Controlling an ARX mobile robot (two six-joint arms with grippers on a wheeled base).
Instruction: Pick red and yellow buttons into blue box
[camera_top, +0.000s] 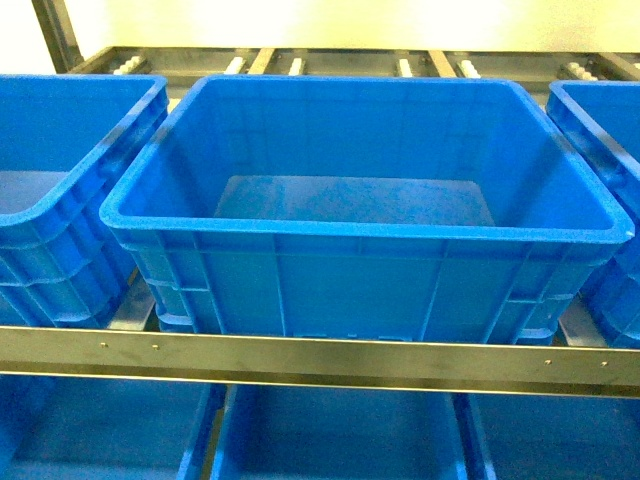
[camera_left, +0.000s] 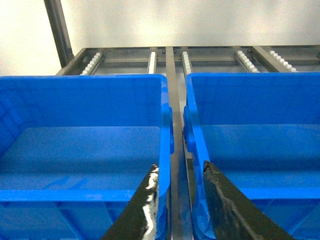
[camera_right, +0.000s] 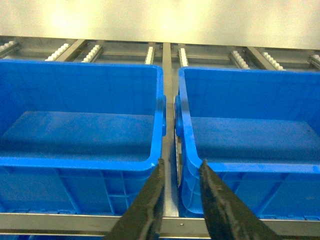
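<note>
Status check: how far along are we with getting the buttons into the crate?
Nothing looks done: the middle blue crate shows a bare floor, no buttons inside. Nothing is in hand either; the left hand and right hand are closing and hold nothing. No red or yellow button is in any view, so both picks remain.

In the head view, the two side crates are running off the frame: the left crate (camera_top: 60, 190) at the left edge, the right crate (camera_top: 605, 200) at the right edge. Along the bottom, the lower-shelf crates (camera_top: 330, 435) are showing only their tops. Both wrist views are cutting off the grippers' black fingers (camera_left: 150, 200) (camera_right: 150, 200) at the bottom edge.
</note>
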